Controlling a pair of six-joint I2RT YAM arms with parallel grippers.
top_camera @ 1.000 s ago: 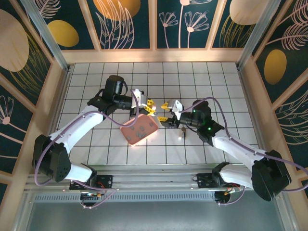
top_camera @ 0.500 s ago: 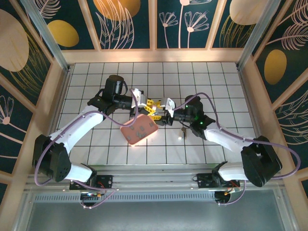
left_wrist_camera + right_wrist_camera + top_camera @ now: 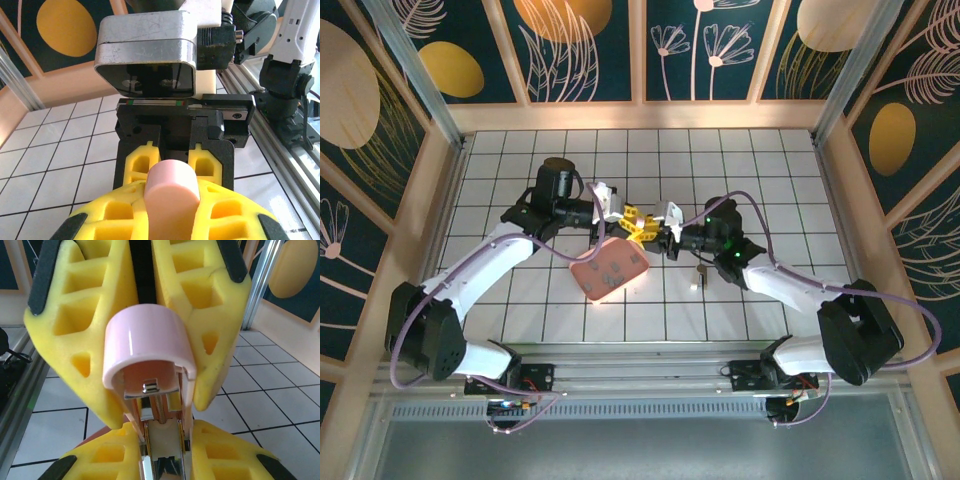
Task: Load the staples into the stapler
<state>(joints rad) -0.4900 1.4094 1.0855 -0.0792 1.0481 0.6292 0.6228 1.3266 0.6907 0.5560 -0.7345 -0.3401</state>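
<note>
Left tool [image 3: 633, 214] and right tool [image 3: 653, 233] meet, clamped.

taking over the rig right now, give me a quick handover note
left claw: shut on the stapler, on its pink body.
right claw: shut on the stapler's metal lower part, facing the left one.
stapler: held between both claws by the far edge of the pink tray, its end open with the spring rod showing.
staples: probably the dark specks on the tray, too small to be sure.
done: stapler picked up and opened.
left: fetch staples, load, close.
</note>
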